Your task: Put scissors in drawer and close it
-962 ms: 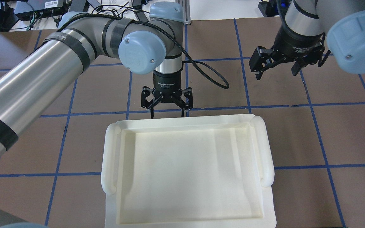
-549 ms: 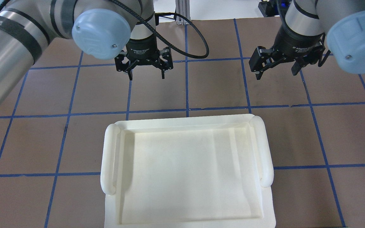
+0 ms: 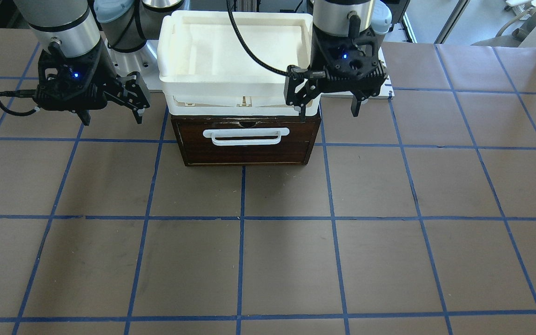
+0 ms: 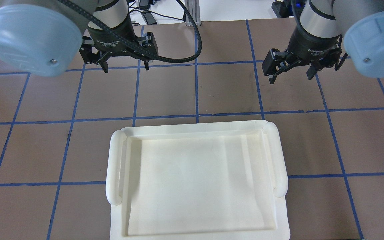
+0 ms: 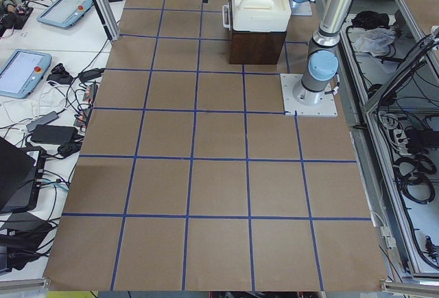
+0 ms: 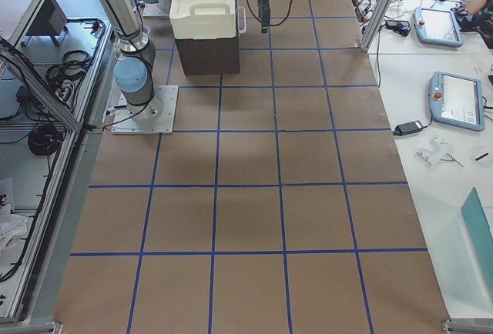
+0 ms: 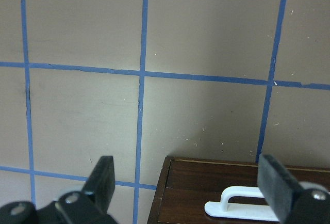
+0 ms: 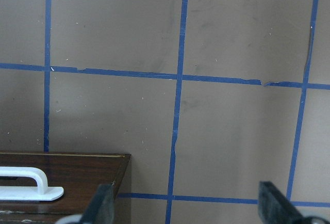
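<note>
Since a second ago the left gripper [image 4: 123, 65] has pulled back from the tray's [image 4: 115, 176] far edge toward the view's upper left, and now hangs over bare table, jaws wide and empty. Right gripper [image 4: 290, 74] has not shifted, also wide and empty. Drawer [image 3: 246, 141] sits shut under the tray; scissors show in no view.

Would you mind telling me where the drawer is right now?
In the front-facing view the drawer sits closed at top centre, its dark front and white handle directly under the white tray, between the left gripper and right gripper.
</note>
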`<state>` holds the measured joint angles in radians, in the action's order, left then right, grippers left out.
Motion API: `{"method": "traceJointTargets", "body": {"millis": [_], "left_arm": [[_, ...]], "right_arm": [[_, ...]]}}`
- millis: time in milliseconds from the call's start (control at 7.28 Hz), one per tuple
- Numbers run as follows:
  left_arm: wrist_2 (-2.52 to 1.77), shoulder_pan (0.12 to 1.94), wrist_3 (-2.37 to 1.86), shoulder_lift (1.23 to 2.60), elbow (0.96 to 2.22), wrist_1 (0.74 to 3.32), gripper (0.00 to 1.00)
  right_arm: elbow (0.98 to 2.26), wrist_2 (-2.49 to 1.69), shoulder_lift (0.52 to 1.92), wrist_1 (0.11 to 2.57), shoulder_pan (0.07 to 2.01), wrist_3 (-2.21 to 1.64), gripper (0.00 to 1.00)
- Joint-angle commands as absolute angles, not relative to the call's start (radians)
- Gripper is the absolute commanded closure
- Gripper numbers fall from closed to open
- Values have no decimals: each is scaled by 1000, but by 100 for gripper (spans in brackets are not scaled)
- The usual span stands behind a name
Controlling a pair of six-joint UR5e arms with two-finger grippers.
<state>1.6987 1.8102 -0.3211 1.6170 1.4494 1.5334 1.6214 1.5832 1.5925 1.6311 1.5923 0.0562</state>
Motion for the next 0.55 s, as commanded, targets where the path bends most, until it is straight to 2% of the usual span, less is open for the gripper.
{"method": "traceJointTargets", "body": {"millis": [0,412], "left_arm": [[1698,1815,-330,1569,1492,1522,0],[1602,1780,-321,1537,1537,1448,0]], "right_arm": [[1621,1583,1592,1632,1592,55,0],[1621,1583,1592,1632,1592,54,0]]}}
